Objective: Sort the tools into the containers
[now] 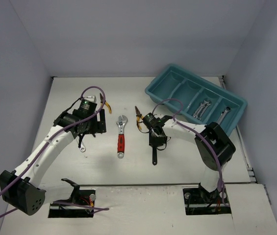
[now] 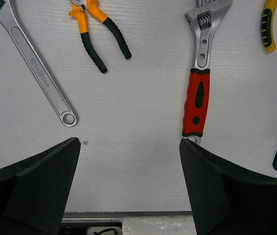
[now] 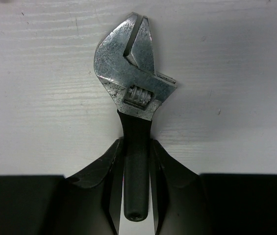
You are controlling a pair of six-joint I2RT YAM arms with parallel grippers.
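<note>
The right gripper is clamped on the black-handled adjustable wrench. One finger presses each side of the handle, a little below the steel head. The wrench lies flat on the white table, near the middle and well apart from the teal tray at the far right.

Hazards, as judged from this position:

1. Rotation in the grip. The heavy head projects beyond the fingertips, and the handle is narrow and rounded. On lifting, the head may droop, and the tool may swing or slide out.
2. Contact with a neighbour. In the top view, the yellow-handled pliers lie just beside the right gripper. A sideways or tilted lift may drag or knock them.
3. Snagging at the tray. A drooping head may strike the rim or a divider, so that the wrench falls outside or lies across two compartments.
4. Wrong compartment. Silver wrenches already lie in two of the right-hand compartments. A careless release may mix tool types.

The left gripper hangs over the table with its jaws wide apart and holds nothing. A silver wrench and the red-handled adjustable wrench lie ahead of its fingers. If it descends here, it may trap neither tool and push one askew.
</note>
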